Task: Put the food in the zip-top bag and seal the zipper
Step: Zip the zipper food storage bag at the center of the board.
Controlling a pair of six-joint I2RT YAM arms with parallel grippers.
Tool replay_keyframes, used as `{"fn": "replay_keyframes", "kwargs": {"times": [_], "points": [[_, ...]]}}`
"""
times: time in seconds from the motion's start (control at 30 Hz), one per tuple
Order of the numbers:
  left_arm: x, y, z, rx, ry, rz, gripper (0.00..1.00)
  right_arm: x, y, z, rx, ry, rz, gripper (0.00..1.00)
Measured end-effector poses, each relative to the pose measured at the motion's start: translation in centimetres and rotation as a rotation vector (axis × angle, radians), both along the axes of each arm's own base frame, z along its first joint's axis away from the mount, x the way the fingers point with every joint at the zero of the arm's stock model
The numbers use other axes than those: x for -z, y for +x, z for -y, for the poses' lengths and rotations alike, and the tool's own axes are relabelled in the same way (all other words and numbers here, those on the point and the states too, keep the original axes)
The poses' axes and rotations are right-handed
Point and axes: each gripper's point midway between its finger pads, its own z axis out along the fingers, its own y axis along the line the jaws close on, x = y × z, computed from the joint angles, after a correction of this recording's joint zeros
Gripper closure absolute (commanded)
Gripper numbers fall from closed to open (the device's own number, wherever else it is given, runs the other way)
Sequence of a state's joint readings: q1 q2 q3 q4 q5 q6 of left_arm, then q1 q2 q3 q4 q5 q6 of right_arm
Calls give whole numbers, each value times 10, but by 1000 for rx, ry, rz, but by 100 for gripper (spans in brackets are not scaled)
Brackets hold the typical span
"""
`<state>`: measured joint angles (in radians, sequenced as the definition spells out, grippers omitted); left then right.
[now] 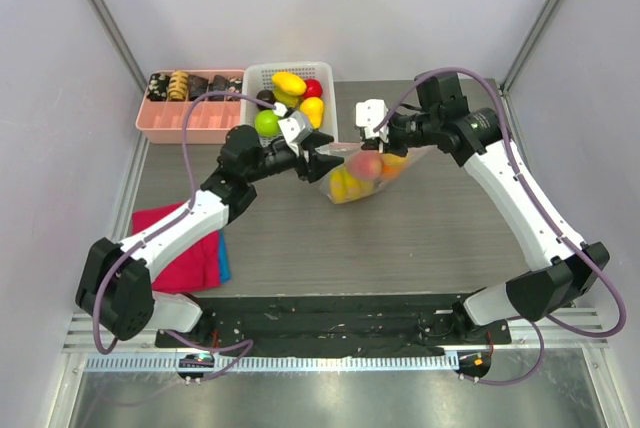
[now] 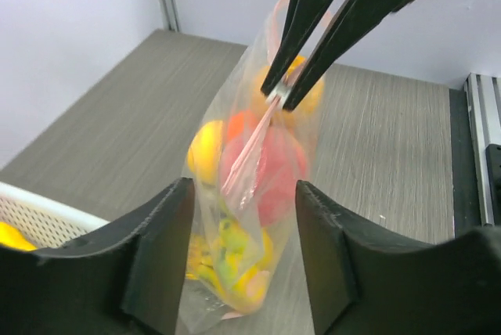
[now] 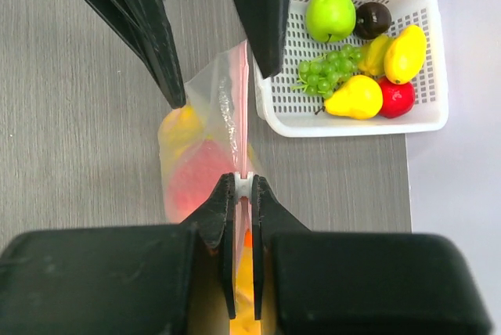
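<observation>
Right fingers (image 3: 223,217) clenched on zipper (image 3: 245,116), holding zip-top bag (image 2: 235,288) upright beside basket (image 3: 352,120). Left fingers (image 2: 156,257) released, spread either side of bag, food (image 2: 274,171) inside. Likely sealing step: next needs left fingers pinching strip, then sliding along it.

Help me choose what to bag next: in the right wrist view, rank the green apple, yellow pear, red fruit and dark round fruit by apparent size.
1. green apple
2. yellow pear, nearly as big
3. red fruit and dark round fruit: they look alike, so not ranked
</observation>
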<state>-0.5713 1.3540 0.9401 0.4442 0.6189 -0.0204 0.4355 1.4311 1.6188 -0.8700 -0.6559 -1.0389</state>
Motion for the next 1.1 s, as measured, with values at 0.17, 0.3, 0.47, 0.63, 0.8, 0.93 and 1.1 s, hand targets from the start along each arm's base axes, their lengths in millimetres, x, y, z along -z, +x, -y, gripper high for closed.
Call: {"fn": "replay_keyframes", "kwargs": {"times": [0.17, 0.3, 0.47, 0.63, 0.8, 0.93, 1.1], "points": [[-22, -3, 3, 43, -14, 61, 38, 0, 0, 0, 2, 1, -4, 99], [-31, -7, 10, 79, -19, 86, 39, 0, -1, -1, -1, 4, -7, 99], [-23, -5, 23, 105, 6, 66, 50, 0, -2, -2, -5, 8, -10, 99], [-12, 3, 27, 87, 34, 31, 100, 0, -3, -4, -10, 8, -12, 99], [-7, 5, 26, 78, 53, 28, 100, 5, -2, -3, -4, 3, -6, 99], [-4, 7, 21, 62, 45, -8, 100, 8, 0, 0, 17, -14, 15, 99], [-3, 17, 3, 11, 30, -54, 100, 11, 8, 12, 64, -32, 36, 99]]}}
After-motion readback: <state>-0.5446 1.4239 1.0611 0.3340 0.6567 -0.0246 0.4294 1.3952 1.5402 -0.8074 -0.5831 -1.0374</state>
